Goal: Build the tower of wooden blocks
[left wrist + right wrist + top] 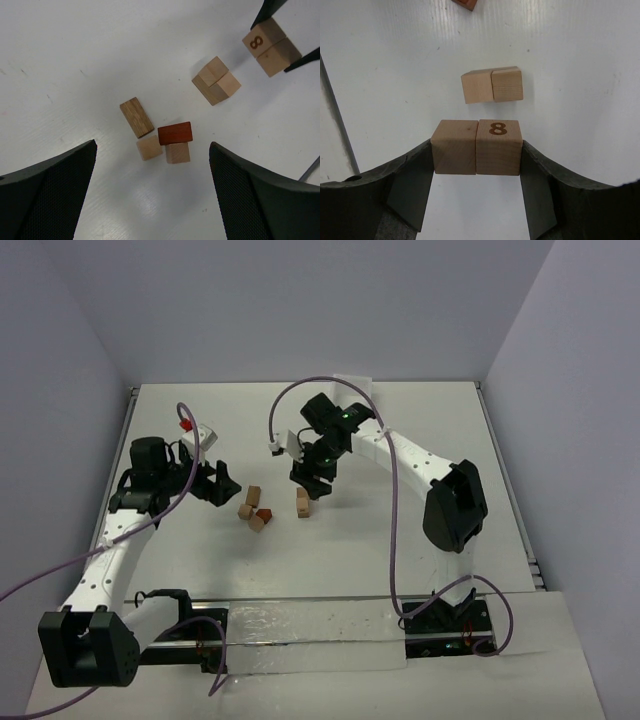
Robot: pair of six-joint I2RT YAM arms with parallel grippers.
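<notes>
My right gripper (pixel 476 150) is shut on two tan cubes (pixel 476 146) pressed side by side, one marked with an 8, and holds them off the table. Just beyond them a second pair of tan cubes (pixel 492 86) rests on the table (pixel 400 540), apart from the held pair. In the left wrist view the held pair (pixel 271 46) shows at the upper right, with the resting pair (pixel 216 81) nearer. My left gripper (pixel 152 145) stands open with nothing in it, back from a cluster: an oak-grained block (pixel 136 117), a reddish-brown block (pixel 175 133) and two tan cubes (pixel 149 147).
From above, the cluster (pixel 256 511) lies between the two grippers, and the resting pair (pixel 302 502) sits just under the right gripper (pixel 312 483). White walls close the table at the back and sides. Purple cables loop over both arms.
</notes>
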